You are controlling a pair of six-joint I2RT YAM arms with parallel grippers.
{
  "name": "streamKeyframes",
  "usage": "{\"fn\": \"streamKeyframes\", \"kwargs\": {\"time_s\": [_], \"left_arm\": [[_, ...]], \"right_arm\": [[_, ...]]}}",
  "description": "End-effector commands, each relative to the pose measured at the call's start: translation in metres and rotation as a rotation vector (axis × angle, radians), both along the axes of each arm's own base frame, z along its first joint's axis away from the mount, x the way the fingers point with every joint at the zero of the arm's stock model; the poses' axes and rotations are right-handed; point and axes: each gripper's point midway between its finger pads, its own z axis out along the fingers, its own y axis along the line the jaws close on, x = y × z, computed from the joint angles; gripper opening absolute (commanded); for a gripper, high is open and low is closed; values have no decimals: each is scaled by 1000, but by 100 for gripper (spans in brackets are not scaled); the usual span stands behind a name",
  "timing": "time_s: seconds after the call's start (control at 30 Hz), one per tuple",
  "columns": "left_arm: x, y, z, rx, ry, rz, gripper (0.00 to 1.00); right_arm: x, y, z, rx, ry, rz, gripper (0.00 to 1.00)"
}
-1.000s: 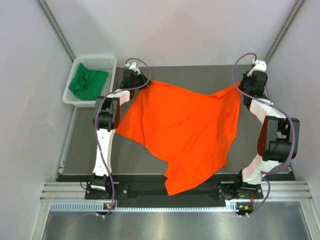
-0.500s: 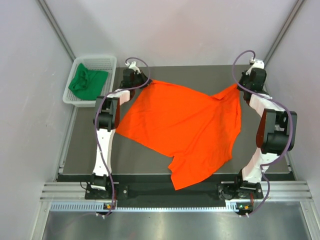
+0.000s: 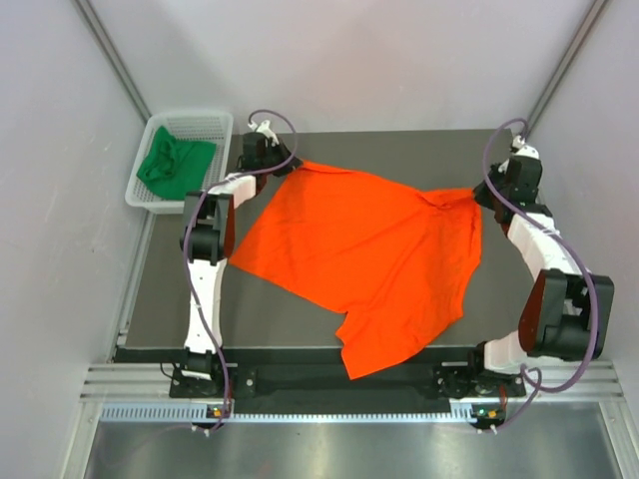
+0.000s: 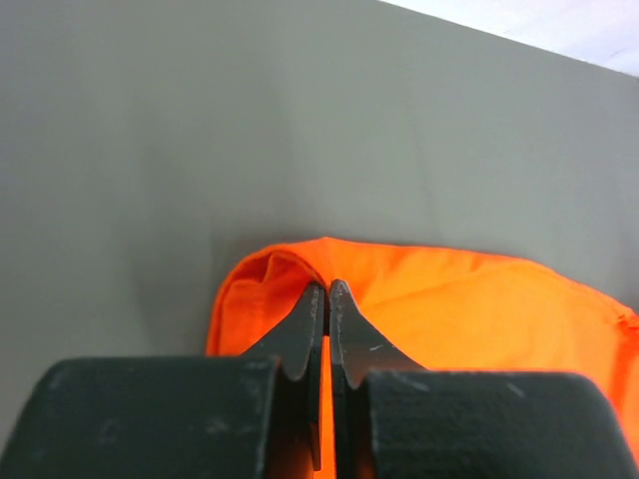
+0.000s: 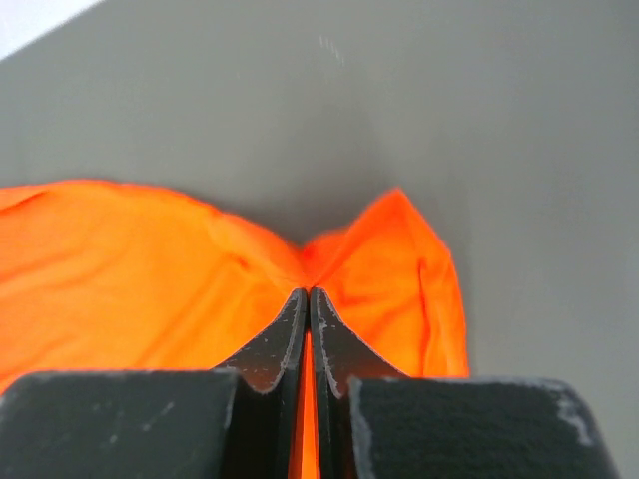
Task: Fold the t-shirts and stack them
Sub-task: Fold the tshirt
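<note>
The orange t-shirt [image 3: 369, 249] is stretched across the dark table, its lower corner hanging over the near edge. My left gripper [image 3: 285, 165] is shut on its far left corner; the left wrist view shows the cloth [image 4: 479, 309] pinched between the fingertips [image 4: 327, 289]. My right gripper [image 3: 486, 192] is shut on its far right corner; the right wrist view shows the cloth [image 5: 150, 269] pinched at the tips [image 5: 308, 294]. The dark green t-shirt [image 3: 175, 163] lies crumpled in the white basket [image 3: 215, 122] at the far left.
The basket stands at the table's far left corner, just left of my left arm. White walls close in the table on three sides. A metal rail [image 3: 349, 384] runs along the near edge between the arm bases.
My right gripper has moved a little nearer, pulling the shirt's right corner with it. The shirt lies tauter and its lower corner has slid back from the near edge.
</note>
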Motion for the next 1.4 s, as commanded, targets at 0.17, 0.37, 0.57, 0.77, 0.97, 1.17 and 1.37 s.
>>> {"fn": "streamKeyframes", "kwargs": {"time_s": [0.17, 0.37, 0.57, 0.77, 0.97, 1.17, 1.37], "left_arm": [[-13, 25, 61, -25, 26, 33, 0], [-21, 39, 48, -5, 121, 9, 0], [-27, 39, 36, -24, 203, -25, 0], [-33, 43, 38, -28, 230, -11, 0], [-37, 57, 29, -23, 278, 8, 0], [-37, 63, 30, -29, 291, 19, 0], [-44, 65, 20, -26, 333, 14, 0]], "right_arm": [[-58, 22, -24, 128, 84, -8, 0], [-80, 25, -15, 134, 59, -17, 0], [-90, 25, -6, 113, 59, -6, 0], [-102, 28, -6, 99, 94, 28, 0], [-118, 32, -3, 98, 97, 42, 0], [-125, 38, 7, 114, 106, 67, 0], [-143, 42, -8, 125, 140, 71, 0]]}}
